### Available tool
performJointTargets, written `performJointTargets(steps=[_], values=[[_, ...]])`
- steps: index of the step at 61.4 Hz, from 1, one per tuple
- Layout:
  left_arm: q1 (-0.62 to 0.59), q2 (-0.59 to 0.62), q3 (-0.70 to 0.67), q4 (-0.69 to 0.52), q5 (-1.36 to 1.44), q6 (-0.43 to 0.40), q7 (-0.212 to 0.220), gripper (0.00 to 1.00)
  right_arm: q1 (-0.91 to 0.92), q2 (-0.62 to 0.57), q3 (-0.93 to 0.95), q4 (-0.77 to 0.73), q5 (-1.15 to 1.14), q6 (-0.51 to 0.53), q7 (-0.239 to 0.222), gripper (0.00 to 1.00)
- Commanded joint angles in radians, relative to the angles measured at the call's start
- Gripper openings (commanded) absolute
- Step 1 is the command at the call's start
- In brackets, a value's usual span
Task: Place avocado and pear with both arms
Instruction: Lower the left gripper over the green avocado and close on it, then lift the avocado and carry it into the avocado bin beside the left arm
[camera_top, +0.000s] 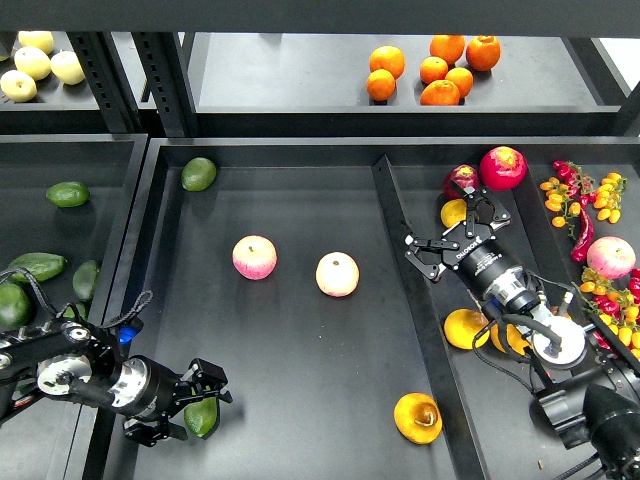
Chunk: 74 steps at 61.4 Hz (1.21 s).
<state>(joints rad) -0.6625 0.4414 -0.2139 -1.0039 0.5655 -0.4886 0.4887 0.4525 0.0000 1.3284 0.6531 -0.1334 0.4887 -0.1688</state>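
Note:
The bright-green avocado (205, 417) lies on the floor of the big middle tray (300, 400), near its front left corner. My left gripper (190, 402) is open right at the avocado's left side, its prongs above and below the fruit, which it partly hides. The yellow-orange pear (418, 417) with its dark hollow lies at the tray's front right. My right gripper (452, 232) is open and empty over the right bin, just in front of a small yellow fruit (454, 211).
Two pink apples (254, 257) (337, 274) lie mid-tray and a duller avocado (198, 173) at its back left. A divider wall (400, 260) separates the right bin, which holds several fruits. The left bin holds dark green fruits (67, 193). Oranges (440, 70) sit on the shelf behind.

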Motion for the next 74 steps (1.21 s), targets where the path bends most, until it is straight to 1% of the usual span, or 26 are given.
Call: performJointTargets(steps=[1, 9, 15, 27, 28, 29, 39, 50, 55, 64, 74], values=[[0.001, -0.006, -0.001, 0.010, 0.007, 0.000, 0.000, 0.87, 0.000, 0.000, 0.000, 0.000, 0.000, 0.000, 0.000, 1.00], [0.001, -0.012, -0.001, 0.019, 0.054, 0.000, 0.000, 0.82, 0.000, 0.000, 0.000, 0.000, 0.000, 0.000, 0.000, 1.00], [0.014, -0.013, -0.012, 0.031, 0.073, 0.000, 0.000, 0.71, 0.000, 0.000, 0.000, 0.000, 0.000, 0.000, 0.000, 1.00], [0.024, -0.013, -0.033, 0.051, 0.145, 0.000, 0.000, 0.55, 0.000, 0.000, 0.000, 0.000, 0.000, 0.000, 0.000, 1.00], [0.029, -0.013, -0.054, 0.053, 0.177, 0.000, 0.000, 0.50, 0.000, 0.000, 0.000, 0.000, 0.000, 0.000, 0.000, 1.00], [0.030, -0.013, -0.062, 0.053, 0.189, 0.000, 0.000, 0.49, 0.000, 0.000, 0.000, 0.000, 0.000, 0.000, 0.000, 1.00], [0.038, -0.013, -0.126, 0.047, 0.255, 0.000, 0.000, 0.38, 0.000, 0.000, 0.002, 0.000, 0.000, 0.000, 0.000, 1.00], [0.014, -0.003, -0.163, 0.014, 0.261, 0.000, 0.000, 0.33, 0.000, 0.000, 0.002, 0.000, 0.000, 0.000, 0.000, 1.00], [0.000, 0.017, -0.209, -0.002, 0.260, 0.000, 0.000, 0.32, 0.000, 0.000, 0.002, 0.000, 0.000, 0.000, 0.000, 1.00], [-0.039, 0.091, -0.240, -0.021, 0.243, 0.000, 0.000, 0.31, 0.000, 0.000, 0.002, 0.000, 0.000, 0.000, 0.000, 1.00], [-0.042, 0.166, -0.288, -0.027, 0.197, 0.000, 0.000, 0.31, 0.000, 0.000, 0.000, 0.003, 0.000, 0.000, 0.000, 1.00]])
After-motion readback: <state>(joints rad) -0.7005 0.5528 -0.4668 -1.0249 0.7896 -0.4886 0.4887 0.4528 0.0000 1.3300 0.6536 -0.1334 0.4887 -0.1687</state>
